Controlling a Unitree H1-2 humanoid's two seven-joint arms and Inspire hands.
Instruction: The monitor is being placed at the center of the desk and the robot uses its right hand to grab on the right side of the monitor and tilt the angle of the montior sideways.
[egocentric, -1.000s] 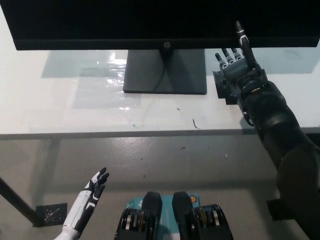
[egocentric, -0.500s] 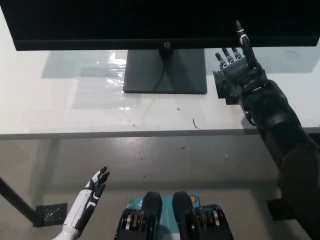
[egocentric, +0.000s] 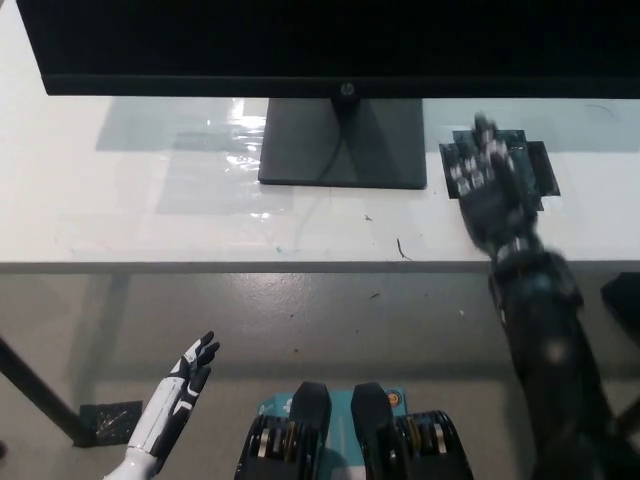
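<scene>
Monitor (egocentric: 330, 45) position first: it stands at the centre of the white desk (egocentric: 120, 230), its black bezel running across the top of the view, carried on a flat, dark rectangular base (egocentric: 345, 140) with a thin cable (egocentric: 325, 170) trailing down over it.

Compared with half a second ago, we note that the whole view has shifted slightly — a camera movement. Beyond that shift, our right hand (egocentric: 490, 185) has come down and away from the screen's lower edge, where one finger had pointed upward. It now lies lower over the desk, in front of a dark patterned square pad (egocentric: 535, 165), clear of the monitor. It is motion-blurred; its fingers appear raised and loosely apart, holding nothing.

Our left hand (egocentric: 180, 395) rests at lower left below the desk edge, as before, fingers extended and slightly spread.

Surfaces: the desk top is glossy, with pale reflections near the base and small dark marks by its front edge; the floor (egocentric: 300, 310) beneath is grey and smooth.
</scene>
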